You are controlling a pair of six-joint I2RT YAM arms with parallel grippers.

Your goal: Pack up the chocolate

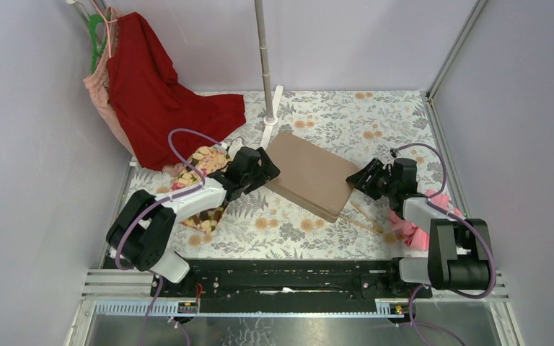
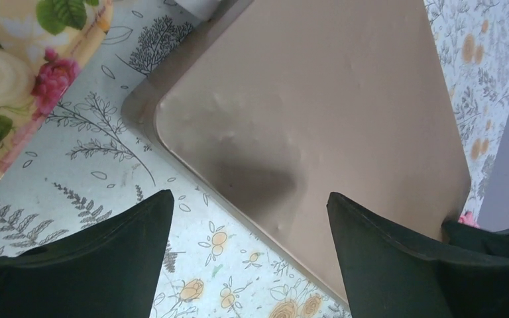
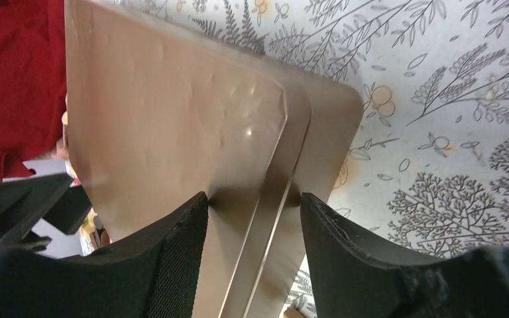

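The leaf-patterned table [image 1: 310,231] filled the middle of the frame, with a red garment [image 1: 166,94] draped at upper left. A tan box [image 1: 310,173], lid on, lay flat at centre. The left gripper [image 2: 250,199] gaped wide at the box's left corner, holding nothing. The right gripper [image 3: 253,197] stood half-closed astride the rim at the right corner; whether it gripped could not be told. Where the chocolate lay could not be told.

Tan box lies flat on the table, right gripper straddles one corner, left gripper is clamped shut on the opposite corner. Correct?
No. The left wrist view shows the left gripper wide open over its corner of the tan box, holding nothing. The rest stands: box flat on the table, right gripper straddling the other corner.
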